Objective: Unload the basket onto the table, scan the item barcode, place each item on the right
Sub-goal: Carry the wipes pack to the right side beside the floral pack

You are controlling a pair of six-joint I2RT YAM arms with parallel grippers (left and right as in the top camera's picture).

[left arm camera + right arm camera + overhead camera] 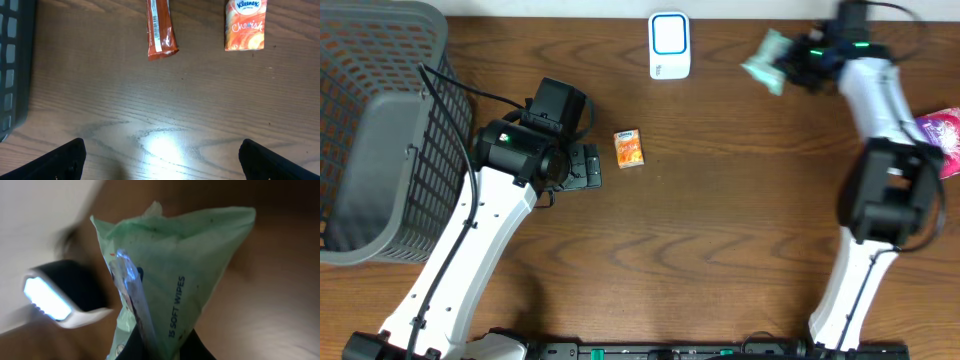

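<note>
My right gripper [798, 66] is shut on a pale green pack of soft wipes [767, 60], held in the air at the back right of the table. In the right wrist view the pack [185, 270] stands up from my gripper [162, 347], with the scanner [50, 297] to its left, apart from it. The white scanner [669, 45] with a blue-lit face stands at the back centre. My left gripper [582, 166] hovers open over bare wood [160, 155], holding nothing.
An orange Kleenex tissue pack [628, 148] [245, 25] lies right of my left gripper. A red-brown bar wrapper [160, 30] with a barcode lies beside it. A grey mesh basket [380, 120] fills the left edge. A pink package [942, 135] sits at the far right.
</note>
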